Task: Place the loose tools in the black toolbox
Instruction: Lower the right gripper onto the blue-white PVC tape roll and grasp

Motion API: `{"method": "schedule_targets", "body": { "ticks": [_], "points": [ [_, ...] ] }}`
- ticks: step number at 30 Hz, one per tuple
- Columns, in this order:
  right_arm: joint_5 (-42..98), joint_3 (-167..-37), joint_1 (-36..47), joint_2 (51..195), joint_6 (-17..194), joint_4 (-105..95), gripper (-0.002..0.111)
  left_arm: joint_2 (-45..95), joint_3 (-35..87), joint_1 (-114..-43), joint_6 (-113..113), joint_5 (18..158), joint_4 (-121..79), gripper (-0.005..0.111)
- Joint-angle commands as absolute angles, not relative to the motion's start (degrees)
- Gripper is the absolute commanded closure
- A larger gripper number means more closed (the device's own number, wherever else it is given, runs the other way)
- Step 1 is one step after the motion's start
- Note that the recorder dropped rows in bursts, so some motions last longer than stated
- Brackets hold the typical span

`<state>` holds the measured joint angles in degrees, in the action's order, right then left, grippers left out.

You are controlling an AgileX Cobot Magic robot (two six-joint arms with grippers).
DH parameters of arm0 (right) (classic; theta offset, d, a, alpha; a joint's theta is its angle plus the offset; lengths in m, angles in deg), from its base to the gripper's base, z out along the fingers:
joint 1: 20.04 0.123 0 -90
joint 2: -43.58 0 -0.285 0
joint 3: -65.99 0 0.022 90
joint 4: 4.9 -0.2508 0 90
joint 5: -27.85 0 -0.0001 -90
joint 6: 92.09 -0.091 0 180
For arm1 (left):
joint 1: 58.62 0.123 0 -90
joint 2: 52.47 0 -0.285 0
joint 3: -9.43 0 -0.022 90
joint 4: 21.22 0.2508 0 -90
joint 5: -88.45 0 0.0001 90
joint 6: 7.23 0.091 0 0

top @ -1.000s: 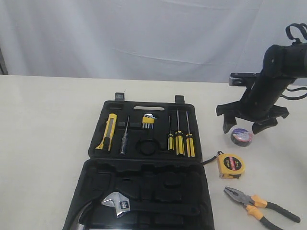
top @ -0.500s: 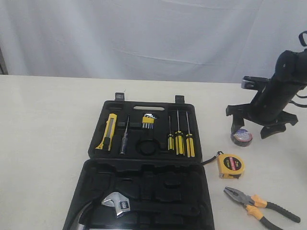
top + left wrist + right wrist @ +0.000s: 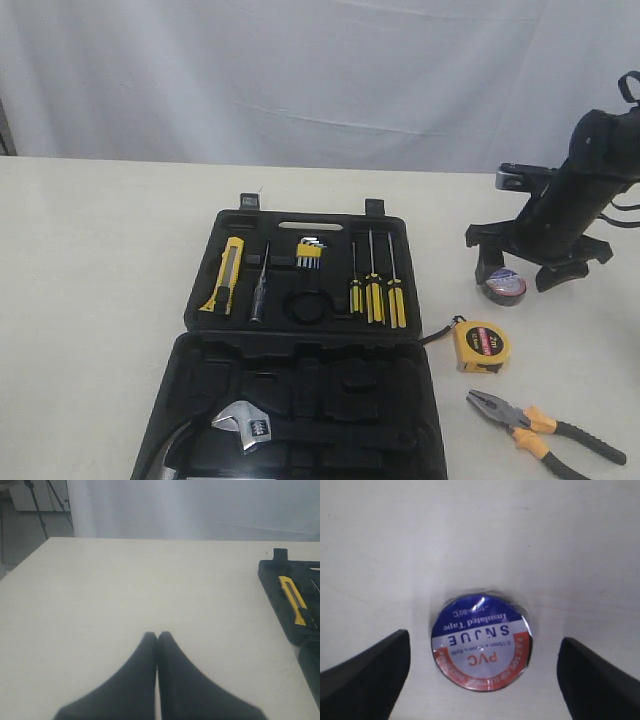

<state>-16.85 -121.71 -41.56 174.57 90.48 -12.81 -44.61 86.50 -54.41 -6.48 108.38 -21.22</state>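
Note:
The black toolbox lies open on the table. The yellow-black utility knife rests in its tray, also seen as the knife in the left wrist view. The small black tape roll with a blue, pale and red label lies flat on the table to the right. My right gripper hovers over it, open, one finger on each side, not touching. The yellow tape measure and orange-black pliers lie nearer the front right. My left gripper is shut, empty, above bare table left of the toolbox.
Yellow-handled screwdrivers and hex keys sit in the toolbox tray. A silver adjustable wrench lies in the front half. A white curtain hangs behind the table.
My right gripper has swung right and come down over the tape roll, then shifted slightly left in the last half second. The tools have not moved.

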Motion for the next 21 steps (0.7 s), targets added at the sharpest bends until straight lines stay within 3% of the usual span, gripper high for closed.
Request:
{"method": "schedule_targets", "body": {
  "ticks": [1, 21],
  "points": [
    [-16.07, -122.06, -41.87, 174.44, 90.96, -12.06, 0.032, -44.68, 86.65, -54.69, -6.82, 108.07, -21.22, 0.107],
    [-15.85, -122.06, -41.87, 176.09, 90.5, -12.34, 0.033, -44.68, 86.65, -54.69, -6.82, 108.07, -21.22, 0.107]
  ]
}}
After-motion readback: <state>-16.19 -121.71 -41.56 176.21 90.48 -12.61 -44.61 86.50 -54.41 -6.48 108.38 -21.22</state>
